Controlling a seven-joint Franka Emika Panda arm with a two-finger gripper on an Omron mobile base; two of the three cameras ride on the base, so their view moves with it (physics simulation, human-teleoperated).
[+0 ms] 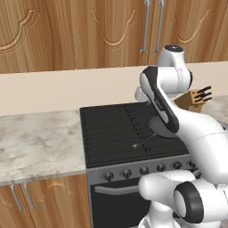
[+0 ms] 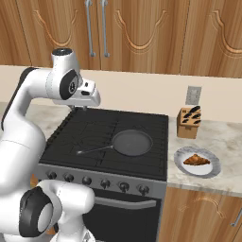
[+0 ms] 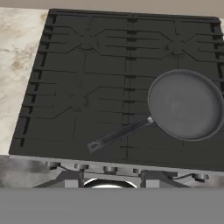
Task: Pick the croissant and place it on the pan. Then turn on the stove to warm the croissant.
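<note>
- The tool (image 2: 84,108) hangs high over the middle of the stove (image 2: 94,130), beneath the white wrist. Its finger tips are too small and dark against the grates to tell how far apart the jaws stand, and nothing appears between them.
- In the hand view the camera looks down over the grates, with the pan (image 3: 186,105) to the right and its thin silvery handle running down-left toward the knob row.
- The pan sits on the front right burner area, its dark bowl empty, apart from the tool.
- The croissant (image 2: 196,160) lies on a pale plate (image 2: 182,165) on the table (image 2: 222,137) just right of the stove, well apart from the tool and on the far side of the pan from it.
- A knife block (image 2: 188,123) stands behind the plate, near the wall.
- Judged by its look, the croissant should be light and soft, flaky at the crust, and easy to crush or tear. A gentle pinch across the thick middle of the crescent, jaws spanning its narrow width, seems safest. The tapered ends would likely break off or slip.
- The plate may slide if the tool presses down, so a shallow approach from above looks wise.
</note>
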